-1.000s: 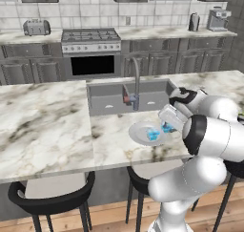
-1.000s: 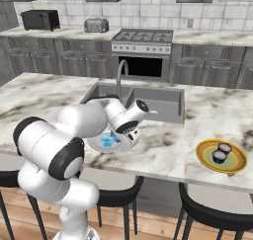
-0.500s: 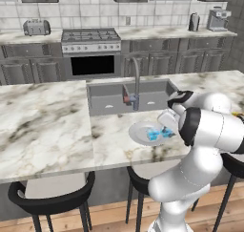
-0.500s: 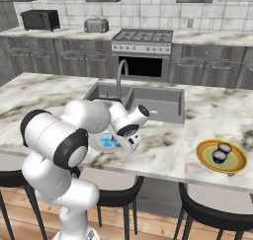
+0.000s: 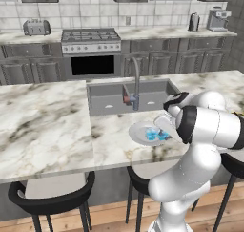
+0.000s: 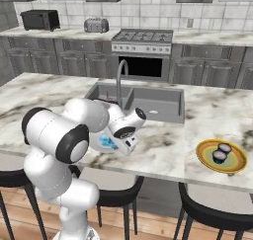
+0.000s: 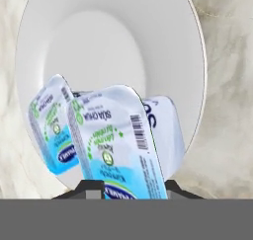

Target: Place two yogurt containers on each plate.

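Marble surface (image 5: 47, 126): a light blue yogurt container (image 7: 118, 145) is held clenched in the pincer (image 7: 131, 187) over the grey-white plate (image 7: 108, 41).

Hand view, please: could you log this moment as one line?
fingers: shut on light-blue yogurt cup | over white plate | second blue cup on plate

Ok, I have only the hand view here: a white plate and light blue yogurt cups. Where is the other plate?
Observer: The orange-yellow plate lies on the same counter, well off to the arm's right.
Operator: Is it already filled?
Observer: Yes, two dark yogurt cups sit on it.
Operator: And what is beyond my white plate?
Observer: The sink with its tap lies just behind the white plate.
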Tool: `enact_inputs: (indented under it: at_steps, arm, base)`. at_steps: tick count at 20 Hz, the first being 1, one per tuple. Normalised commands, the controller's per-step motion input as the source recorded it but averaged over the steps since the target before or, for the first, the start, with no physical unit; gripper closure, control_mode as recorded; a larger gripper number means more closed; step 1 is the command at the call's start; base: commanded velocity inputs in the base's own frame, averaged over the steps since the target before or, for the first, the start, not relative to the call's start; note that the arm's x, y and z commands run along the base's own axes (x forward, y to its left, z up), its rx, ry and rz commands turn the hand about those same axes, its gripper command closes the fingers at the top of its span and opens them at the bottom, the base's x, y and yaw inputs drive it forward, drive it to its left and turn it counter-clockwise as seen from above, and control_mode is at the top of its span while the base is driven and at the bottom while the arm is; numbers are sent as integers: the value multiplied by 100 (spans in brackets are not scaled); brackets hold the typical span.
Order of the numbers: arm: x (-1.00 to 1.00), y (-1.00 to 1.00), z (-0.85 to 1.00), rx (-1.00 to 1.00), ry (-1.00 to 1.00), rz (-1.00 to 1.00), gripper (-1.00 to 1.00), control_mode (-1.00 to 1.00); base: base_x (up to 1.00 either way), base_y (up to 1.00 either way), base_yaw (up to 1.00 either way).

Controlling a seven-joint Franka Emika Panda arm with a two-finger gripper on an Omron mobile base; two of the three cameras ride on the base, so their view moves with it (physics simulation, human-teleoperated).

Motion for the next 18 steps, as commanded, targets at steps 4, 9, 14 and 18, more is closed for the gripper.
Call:
enact_inputs:
  at_steps: [4,9,14,18]
  arm:
    - [3,11,-9,0,0,0,100,-100]
    - [11,4,0,0,0,1,100,-100]
    - [27,13,0,0,0,2,-100,-100]
    - [8,0,0,1,0,2,-100,-100]
  base:
    - [0,0,0]
    - [0,0,0]
    - [0,0,0]
    - [0,0,0]
